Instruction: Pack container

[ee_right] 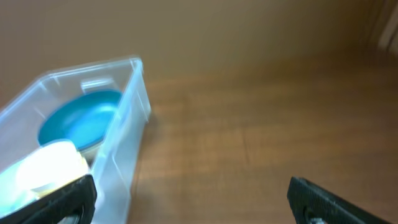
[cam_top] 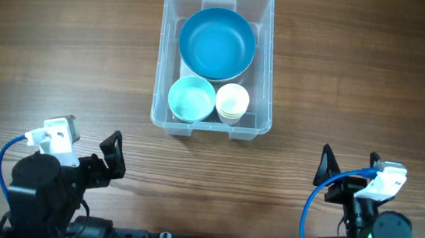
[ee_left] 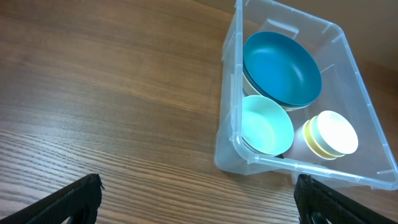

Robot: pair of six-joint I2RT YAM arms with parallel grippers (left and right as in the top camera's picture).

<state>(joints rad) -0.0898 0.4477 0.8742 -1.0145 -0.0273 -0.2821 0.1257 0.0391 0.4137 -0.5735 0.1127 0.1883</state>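
The clear rectangular container [cam_top: 165, 60] stands on the wooden table at the top centre. Inside it are a large blue bowl [cam_top: 217, 43], a small light-teal bowl [cam_top: 191, 99] and a stack of white and yellow cups [cam_top: 232, 102]. The container also shows in the left wrist view [ee_left: 231, 134] and the right wrist view [ee_right: 124, 118]. My left gripper [ee_left: 199, 199] is open and empty, raised at the front left, well short of the container. My right gripper [ee_right: 189, 202] is open and empty at the front right.
The wooden table [cam_top: 62, 58] stretches left and right of the container. Blue cables [cam_top: 312, 207] loop at both arm bases along the front edge.
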